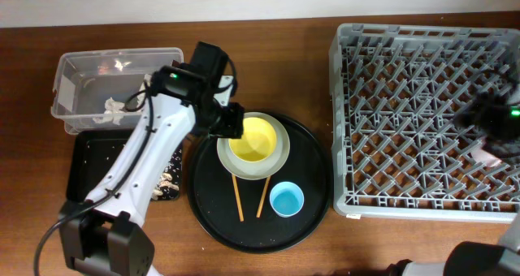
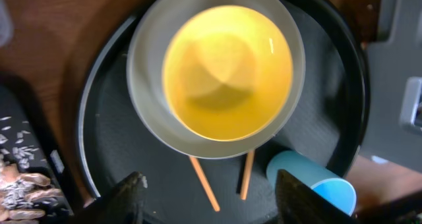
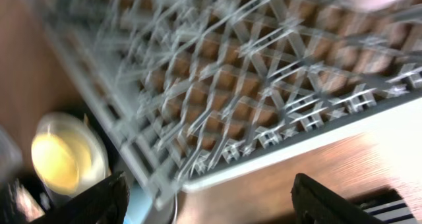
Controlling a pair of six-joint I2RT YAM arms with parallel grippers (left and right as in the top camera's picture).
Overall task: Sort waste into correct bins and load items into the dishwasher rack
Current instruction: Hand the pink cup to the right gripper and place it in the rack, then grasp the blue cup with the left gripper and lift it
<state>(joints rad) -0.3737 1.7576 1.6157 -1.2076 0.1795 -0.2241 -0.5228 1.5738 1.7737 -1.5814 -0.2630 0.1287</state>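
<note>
With the left gripper point(image 2: 210, 179) spread open and empty above the yellow bowl point(image 2: 227, 69), we should lower one finger inside its rim and one outside, clear of the plate point(image 2: 146, 112) beneath.

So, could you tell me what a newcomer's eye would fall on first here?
The big grey rack fills the right side of the table. Mid-table, a yellow bowl sits in a plate on a round black tray, with a blue cup and chopsticks beside it. The left gripper is open by the plate's left edge.
</note>
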